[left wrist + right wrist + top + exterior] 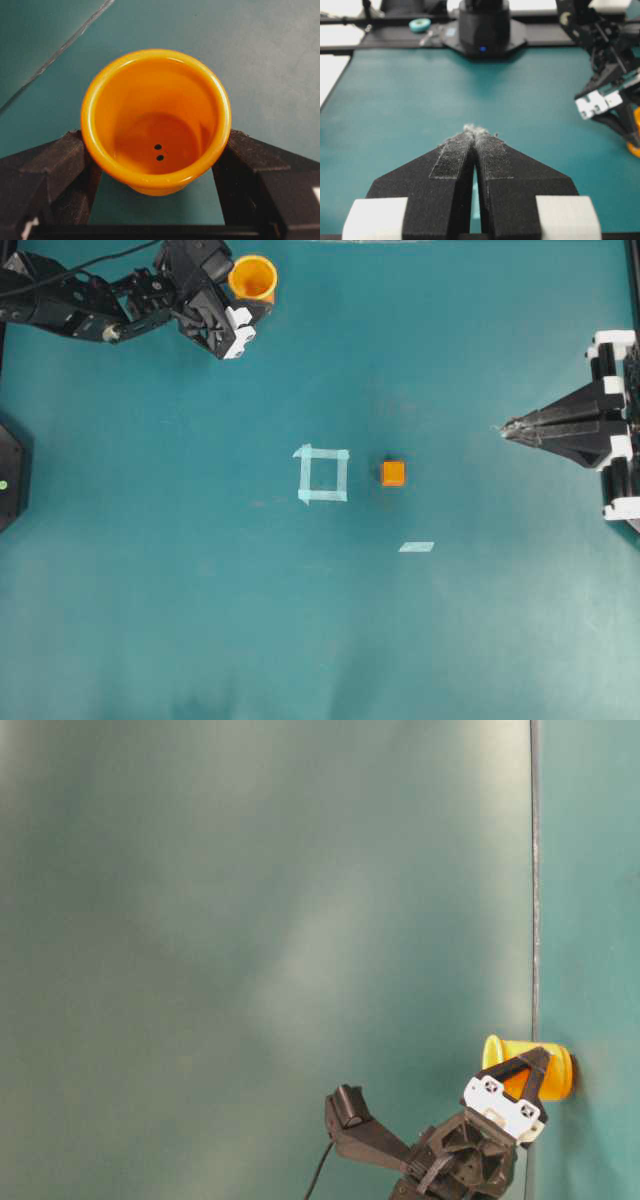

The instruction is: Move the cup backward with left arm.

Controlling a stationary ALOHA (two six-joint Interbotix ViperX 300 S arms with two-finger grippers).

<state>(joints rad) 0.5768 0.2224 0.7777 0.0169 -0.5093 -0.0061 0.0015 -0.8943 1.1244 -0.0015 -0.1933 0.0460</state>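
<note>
I see the left gripper (155, 200) clamped on the yellow-orange cup (252, 279) at the table's (200, 620) far-left corner; right gripper (506, 427) closed, empty, at the right edge.

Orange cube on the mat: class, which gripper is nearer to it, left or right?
Right. The right gripper sits shut toward the mat's right side, across from the orange cube. The left gripper is far off at the top left, around the cup.

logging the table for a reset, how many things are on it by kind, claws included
cup: 1
cube: 1
tape square: 1
tape strip: 1
claws: 2, left claw shut on the cup, right claw shut
total: 6
</note>
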